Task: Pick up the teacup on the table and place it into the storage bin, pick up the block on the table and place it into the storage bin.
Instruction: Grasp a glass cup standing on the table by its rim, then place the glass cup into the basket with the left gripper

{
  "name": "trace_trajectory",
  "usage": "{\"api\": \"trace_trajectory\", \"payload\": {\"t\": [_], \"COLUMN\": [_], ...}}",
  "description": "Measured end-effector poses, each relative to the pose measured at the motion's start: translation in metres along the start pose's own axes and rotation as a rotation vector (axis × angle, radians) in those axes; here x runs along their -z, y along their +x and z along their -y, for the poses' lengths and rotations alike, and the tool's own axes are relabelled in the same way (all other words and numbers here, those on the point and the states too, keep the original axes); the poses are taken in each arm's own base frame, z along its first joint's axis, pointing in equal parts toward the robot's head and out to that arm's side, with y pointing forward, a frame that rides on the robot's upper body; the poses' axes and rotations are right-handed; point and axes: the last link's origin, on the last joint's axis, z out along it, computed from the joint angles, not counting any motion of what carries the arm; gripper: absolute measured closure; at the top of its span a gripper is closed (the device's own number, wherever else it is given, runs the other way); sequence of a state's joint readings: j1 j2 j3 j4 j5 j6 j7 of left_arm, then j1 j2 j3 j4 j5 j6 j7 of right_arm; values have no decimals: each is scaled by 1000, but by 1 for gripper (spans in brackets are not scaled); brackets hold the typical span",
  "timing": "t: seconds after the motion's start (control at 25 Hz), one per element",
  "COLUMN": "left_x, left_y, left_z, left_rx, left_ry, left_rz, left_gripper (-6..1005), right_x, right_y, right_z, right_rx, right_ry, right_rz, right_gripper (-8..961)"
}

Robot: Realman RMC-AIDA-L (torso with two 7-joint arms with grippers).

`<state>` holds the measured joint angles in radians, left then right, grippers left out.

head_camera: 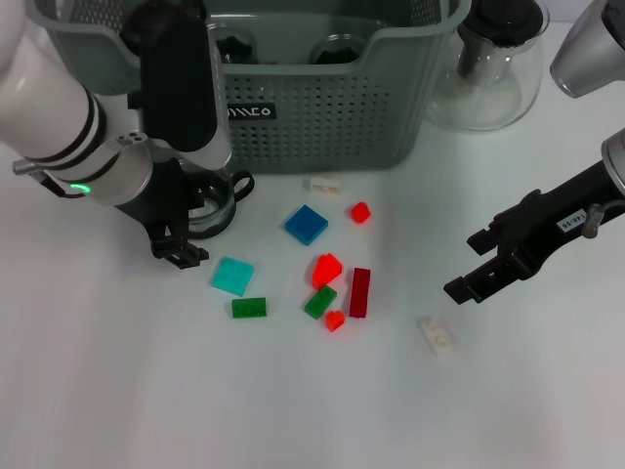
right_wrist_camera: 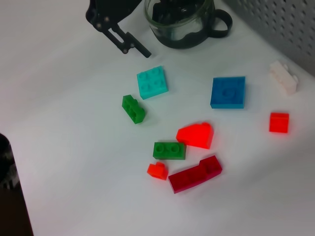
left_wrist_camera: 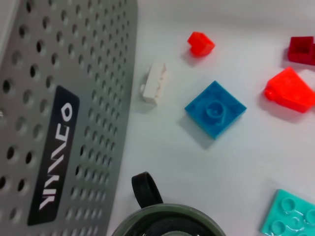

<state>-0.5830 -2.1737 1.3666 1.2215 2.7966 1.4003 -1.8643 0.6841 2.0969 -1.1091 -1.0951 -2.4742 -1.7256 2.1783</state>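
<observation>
Beside the storage bin (head_camera: 322, 117), the left claw (head_camera: 195, 220) straddles the teacup (head_camera: 217, 200) on the counter (head_camera: 146, 391), one finger apparently inside, ready to lift. Blocks (head_camera: 307, 224) lie nearby; the right claw (head_camera: 483, 264) waits open.

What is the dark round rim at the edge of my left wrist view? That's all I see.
Observer: A glass teacup with a black handle, standing on the table; the left gripper is right at it.
Operator: Anything in the basket yet?
Observer: Two dark round shapes sit inside the basket; what they are is unclear.
Operator: And the other arm?
Observer: The right gripper is off to the right, jaws open, near a white block.
</observation>
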Motion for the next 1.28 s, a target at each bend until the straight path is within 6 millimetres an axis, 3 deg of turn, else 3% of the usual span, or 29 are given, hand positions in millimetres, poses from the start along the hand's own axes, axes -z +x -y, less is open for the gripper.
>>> {"api": "trace_trajectory", "payload": {"t": [0.52,0.6,0.8,0.96,1.0,1.12,1.28], "left_x": [-2,-3,-1,11,22,34,73], "left_y": [-1,-1,0,0,0,1,13], "left_z": [-1,-2,-4,-7,-10,-13,-21], "left_rx": [18,16,25,49,70,91,121], "left_ry": [6,5,-8,-40,-73,-115,-232], "left_rz": [42,48,50,19,-14,-48,-192], "left_gripper": [429,666,854,942,959,959,959], "right_x": [1,1,2,2,2,2,2], "right_y": [-1,-1,-1,-1,-1,-1,-1], "right_z": [0,0,0,0,0,0,0], "right_rx": [5,5,5,5,4,4,3], "right_ry": [5,6,8,9,9,7,5], "right_rz": [2,1,1,0,0,0,-1], "right_gripper": [57,56,56,56,56,56,57]}}
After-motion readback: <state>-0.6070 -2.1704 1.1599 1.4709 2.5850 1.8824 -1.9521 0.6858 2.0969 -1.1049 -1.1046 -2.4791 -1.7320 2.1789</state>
